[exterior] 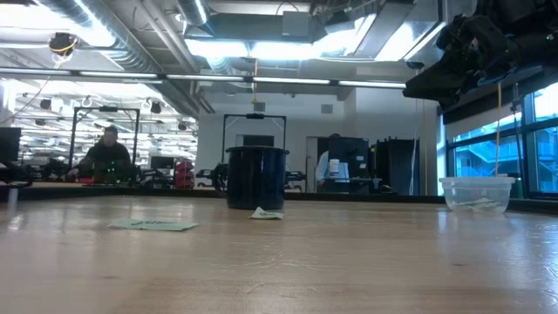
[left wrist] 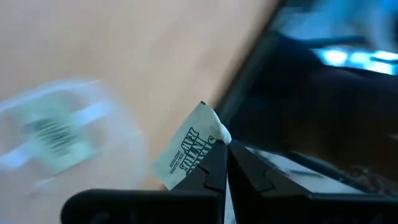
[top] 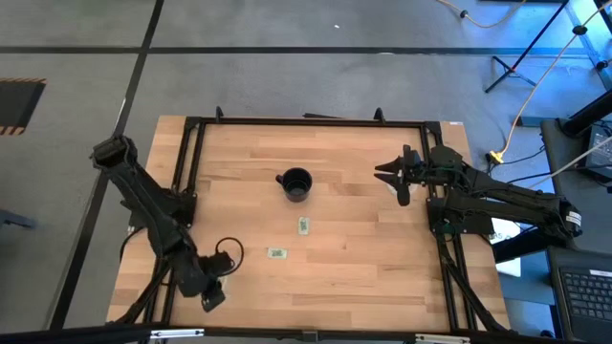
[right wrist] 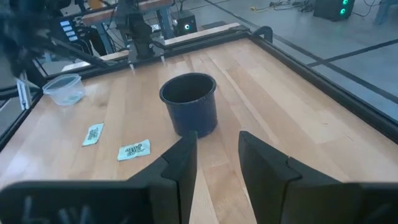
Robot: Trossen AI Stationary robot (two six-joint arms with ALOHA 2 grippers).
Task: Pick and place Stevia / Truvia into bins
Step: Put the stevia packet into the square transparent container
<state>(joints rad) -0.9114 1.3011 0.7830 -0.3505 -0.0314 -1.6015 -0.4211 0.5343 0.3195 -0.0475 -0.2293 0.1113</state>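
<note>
Left pincer [left wrist: 225, 163] clamps one Stevia packet [left wrist: 189, 148] over a clear bin [left wrist: 59, 134] at the worktop's [top: 363, 248] 8 o'clock corner. Two packets [top: 303, 225] lie loose at 6 o'clock of the black cup [top: 295, 183] — right pincer [right wrist: 216, 163] hovers parted at 3 o'clock.

Two pale green packets [top: 303, 225] [top: 276, 253] lie flat near the cup; a third [left wrist: 189, 146] is pinched upright.

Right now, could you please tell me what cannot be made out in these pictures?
Left wrist view: bin blurred, contents uncountable.
High view: Stevia packet in left gripper too small to see.
Low view: packets inside bin indistinct behind its wall.
Second bin: in no wrist view.
</note>
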